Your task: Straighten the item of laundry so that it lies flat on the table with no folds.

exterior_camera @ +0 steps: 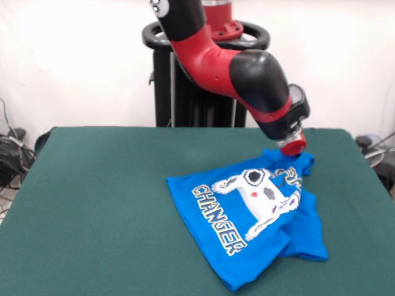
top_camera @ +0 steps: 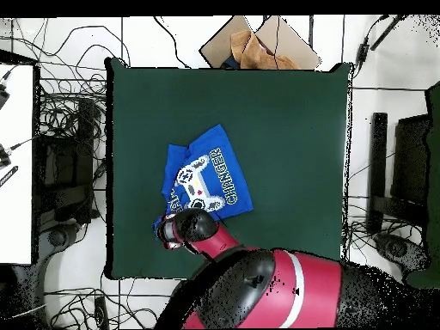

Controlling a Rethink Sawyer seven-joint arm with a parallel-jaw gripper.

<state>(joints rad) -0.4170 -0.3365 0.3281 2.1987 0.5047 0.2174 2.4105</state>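
The item of laundry (exterior_camera: 259, 216), a bright blue T-shirt with a white game-controller print and "CHANGER" lettering, lies print-up on the right half of the green table (exterior_camera: 99, 197). Its right side is doubled over, and one corner rises toward the arm. My gripper (exterior_camera: 294, 148) is low over that far right corner, touching or just above the cloth; its red end hides how it stands. In the overhead view the T-shirt (top_camera: 210, 176) lies left of the middle of the table (top_camera: 292, 129), and the gripper (top_camera: 172, 230) sits at the shirt's lower left corner, under the black wrist.
Cables and boxes (exterior_camera: 9, 154) lie on the floor off the table's left edge. The overhead view shows a cardboard box (top_camera: 258, 47) beyond the table's top edge and black equipment (top_camera: 404, 180) to the right.
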